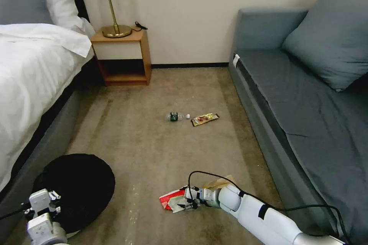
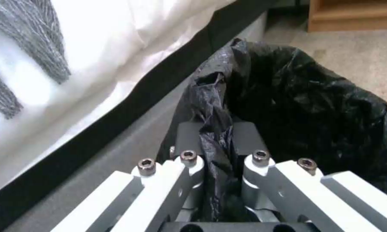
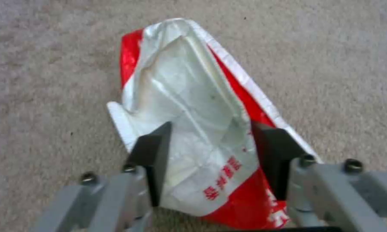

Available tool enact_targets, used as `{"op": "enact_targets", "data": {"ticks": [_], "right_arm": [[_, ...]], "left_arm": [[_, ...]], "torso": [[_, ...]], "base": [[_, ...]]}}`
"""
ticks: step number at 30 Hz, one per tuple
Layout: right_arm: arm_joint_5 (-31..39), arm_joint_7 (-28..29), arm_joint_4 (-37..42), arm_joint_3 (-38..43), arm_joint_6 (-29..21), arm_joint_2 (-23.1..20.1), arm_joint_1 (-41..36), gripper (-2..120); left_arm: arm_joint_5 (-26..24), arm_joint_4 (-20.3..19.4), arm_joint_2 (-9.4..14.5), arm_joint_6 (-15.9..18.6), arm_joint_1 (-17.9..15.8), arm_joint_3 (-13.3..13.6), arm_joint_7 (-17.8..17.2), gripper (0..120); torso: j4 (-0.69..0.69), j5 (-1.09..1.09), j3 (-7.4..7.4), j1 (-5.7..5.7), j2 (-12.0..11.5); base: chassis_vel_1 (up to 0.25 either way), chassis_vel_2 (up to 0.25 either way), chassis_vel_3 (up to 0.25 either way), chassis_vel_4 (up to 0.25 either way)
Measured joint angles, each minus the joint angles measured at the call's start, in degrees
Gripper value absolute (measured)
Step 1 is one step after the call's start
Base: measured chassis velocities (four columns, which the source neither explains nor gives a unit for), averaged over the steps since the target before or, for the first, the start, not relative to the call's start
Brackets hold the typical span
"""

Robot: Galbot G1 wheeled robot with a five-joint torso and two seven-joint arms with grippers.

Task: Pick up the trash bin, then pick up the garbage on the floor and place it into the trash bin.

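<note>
While the left gripper (image 2: 217,141) has its jaws pinched shut on the black liner at the rim of the trash bin (image 1: 76,183), by the bed (image 1: 30,84), the right gripper (image 3: 211,158) is down at the carpet (image 1: 153,149) w/ jaws about half open, straddling the red-and-white packet (image 3: 193,122). Packet's long axis runs straight out ahead from between the jaws, near end btwn the pads; I'd judge closing is all that's needed. Tan paper bag (image 1: 220,182) sits just behind the right wrist; bottle (image 1: 175,116) and snack wrapper (image 1: 205,119) lie well ahead, far from both.
</note>
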Motion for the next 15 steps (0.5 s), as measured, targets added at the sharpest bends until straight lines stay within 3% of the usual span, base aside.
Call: {"op": "enact_targets", "data": {"ticks": [13,15], "right_arm": [[1.33,-1.96,0.18,1.53,1.94,-0.31,-0.48,1],[1.47,-2.01,0.18,1.77,2.03,-0.26,-0.55,0]], "left_arm": [[-3.86,-0.47,1.87,0.57,-0.89,-1.76,0.2,7],[-4.06,-0.48,1.99,0.64,-0.93,-1.89,0.21,7]], "torso": [[0.0,-0.01,0.0,0.0,0.0],[0.0,-0.01,0.0,0.0,0.0]], "base": [[0.0,0.0,0.0,0.0],[0.0,0.0,0.0,0.0]]}}
